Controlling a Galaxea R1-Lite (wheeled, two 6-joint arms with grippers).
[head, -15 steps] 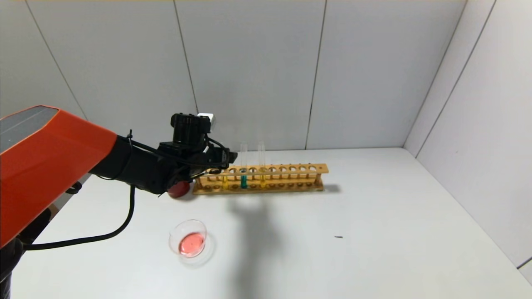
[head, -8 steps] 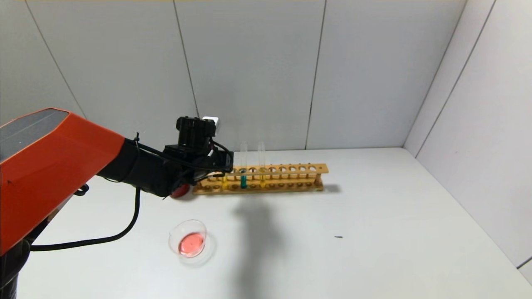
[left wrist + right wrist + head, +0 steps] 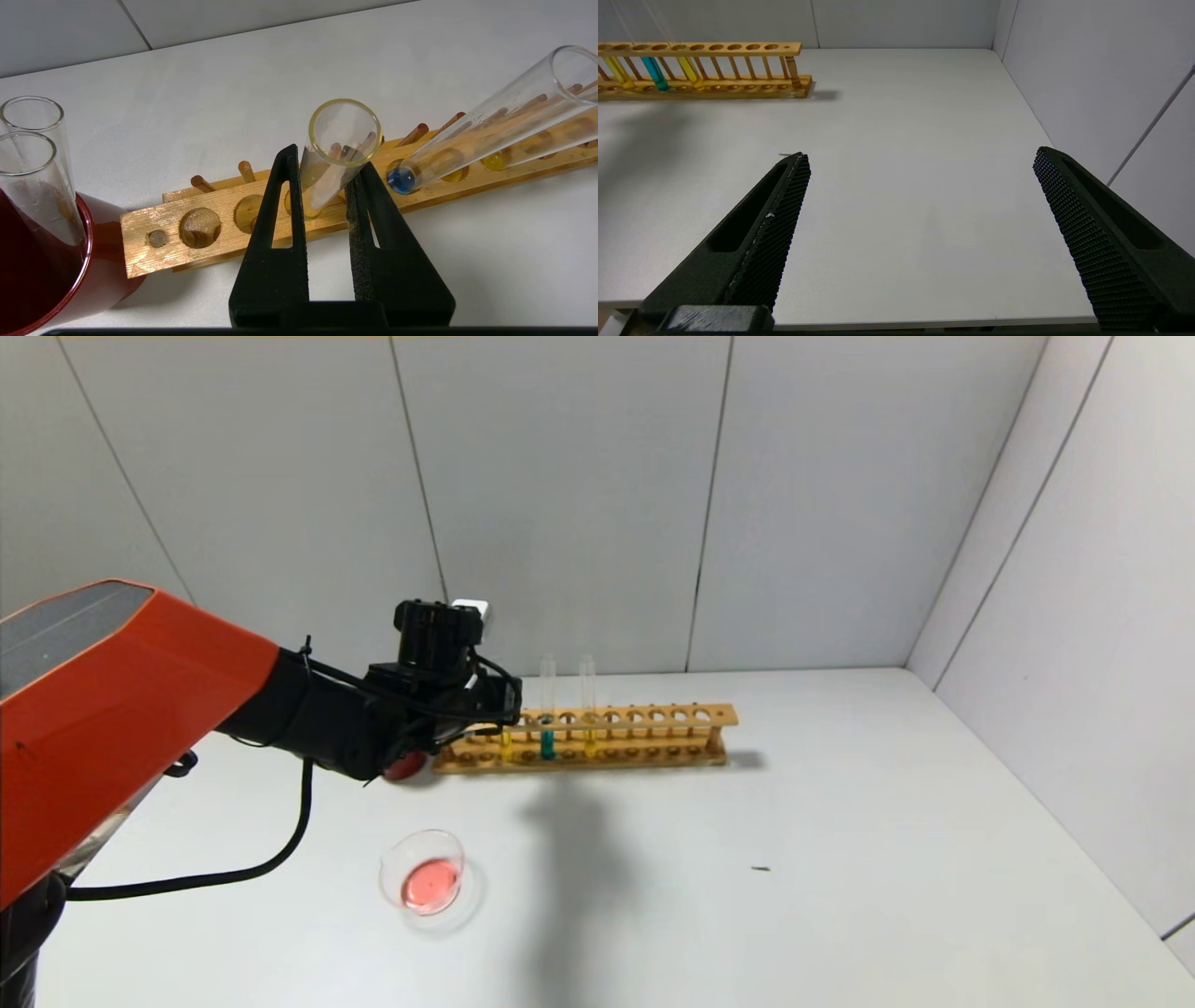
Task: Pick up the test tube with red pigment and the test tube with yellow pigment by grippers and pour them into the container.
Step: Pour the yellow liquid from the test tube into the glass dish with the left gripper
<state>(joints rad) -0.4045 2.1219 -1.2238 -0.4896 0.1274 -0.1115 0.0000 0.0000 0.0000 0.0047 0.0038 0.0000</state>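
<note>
My left gripper (image 3: 327, 162) is shut on the test tube with yellow pigment (image 3: 322, 184), just below its open rim, while the tube stands in a hole near the left end of the wooden rack (image 3: 140, 242). In the head view that gripper (image 3: 504, 707) is at the rack's left end, above the yellow liquid (image 3: 506, 743). The container (image 3: 425, 880), a clear dish holding pink-red liquid, sits on the table nearer to me. No test tube with red pigment is in view. My right gripper (image 3: 920, 154) hangs open over bare table, far from the rack.
A teal tube (image 3: 547, 741) and a second yellow tube (image 3: 589, 739) stand in the rack (image 3: 653, 737). A dark red cup (image 3: 56, 280) holding two empty clear tubes (image 3: 28, 154) stands against the rack's left end. Walls close the back and right.
My left gripper shifted slightly right towards the rack, and its fingers have closed on the yellow tube. The rack, tubes and dish have not moved.
</note>
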